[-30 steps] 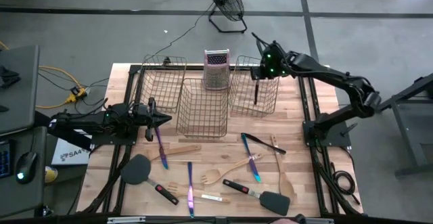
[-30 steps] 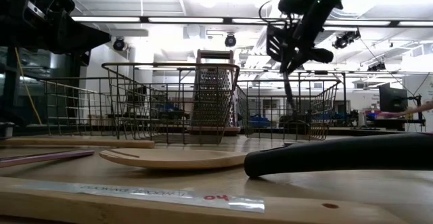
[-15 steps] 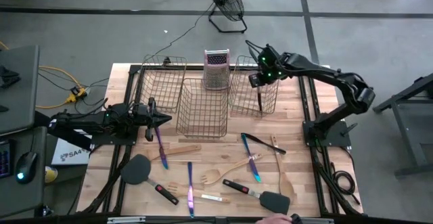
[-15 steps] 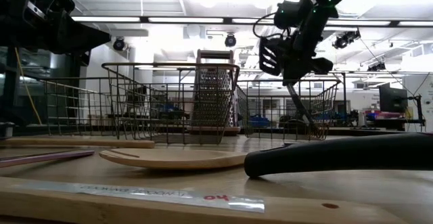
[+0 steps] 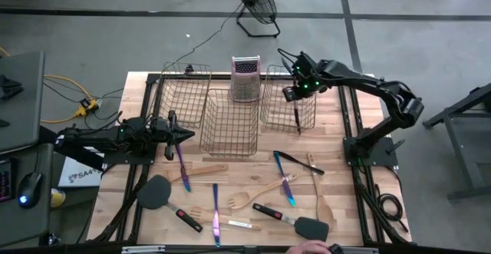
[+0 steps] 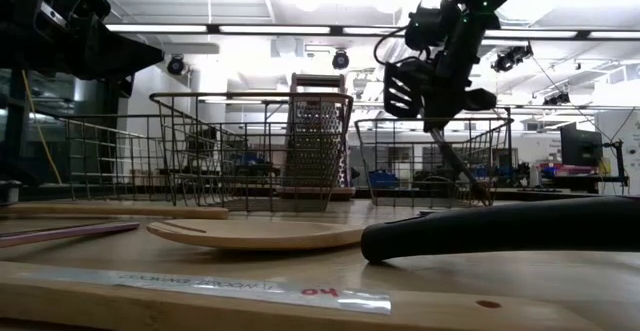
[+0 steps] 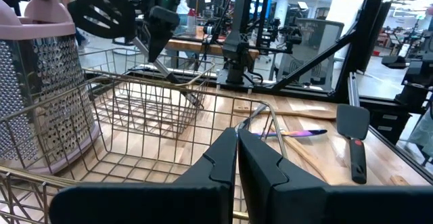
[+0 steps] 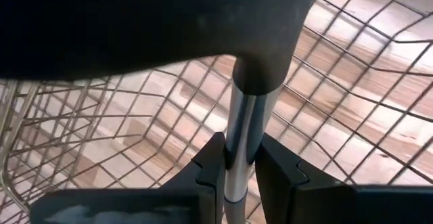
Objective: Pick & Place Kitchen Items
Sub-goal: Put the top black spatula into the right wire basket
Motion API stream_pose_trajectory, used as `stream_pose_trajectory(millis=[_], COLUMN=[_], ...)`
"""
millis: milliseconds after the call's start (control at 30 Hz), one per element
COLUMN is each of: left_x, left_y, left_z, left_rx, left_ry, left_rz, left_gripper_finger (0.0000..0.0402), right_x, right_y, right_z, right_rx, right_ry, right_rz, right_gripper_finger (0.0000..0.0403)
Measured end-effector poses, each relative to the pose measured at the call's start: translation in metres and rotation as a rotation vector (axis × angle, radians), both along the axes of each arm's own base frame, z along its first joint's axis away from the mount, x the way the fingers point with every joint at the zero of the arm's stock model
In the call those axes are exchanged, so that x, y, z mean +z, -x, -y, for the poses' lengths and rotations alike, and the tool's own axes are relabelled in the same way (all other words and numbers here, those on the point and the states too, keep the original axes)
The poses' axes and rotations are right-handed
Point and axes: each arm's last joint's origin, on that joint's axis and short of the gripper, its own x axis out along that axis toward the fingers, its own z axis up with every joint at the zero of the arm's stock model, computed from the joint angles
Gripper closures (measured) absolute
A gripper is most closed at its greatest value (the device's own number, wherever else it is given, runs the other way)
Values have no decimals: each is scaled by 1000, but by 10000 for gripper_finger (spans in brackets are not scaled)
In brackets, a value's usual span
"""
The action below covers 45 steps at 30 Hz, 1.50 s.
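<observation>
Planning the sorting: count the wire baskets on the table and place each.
3. Left basket toward the left arm's side, middle basket in front of the grater, right basket beneath the right pincer. None appears hidden.

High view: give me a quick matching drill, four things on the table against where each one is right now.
Things:
1. box grater
2. right gripper
3. left gripper
4. black spatula

Places:
A. over the right-hand wire basket, shut on a slim dark-handled utensil that slants down into it
B. lying flat near the table's front edge
C. shut and empty, just left of the middle basket
D. upright behind the middle basket

Pairs: 1-D, 2-A, 3-C, 4-B
</observation>
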Motion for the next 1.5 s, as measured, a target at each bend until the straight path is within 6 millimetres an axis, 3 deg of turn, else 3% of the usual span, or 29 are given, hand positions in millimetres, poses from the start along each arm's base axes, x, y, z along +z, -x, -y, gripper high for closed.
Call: stream_pose_trajectory(millis=[400,1033,1500], left_x=[0,0,0], left_y=[0,0,0], left_z=[0,0,0], left_rx=[0,0,0], left_ry=[0,0,0], left_rz=[0,0,0], left_gripper_finger=[387,387,387], right_x=[-12,-12,-12], right_y=[4,7,7], right_z=[1,1,1], right_rx=[71,401,410], right_ry=[-13,77,115], right_rz=[-123,-179,-213], right_gripper_finger=[350,349,298])
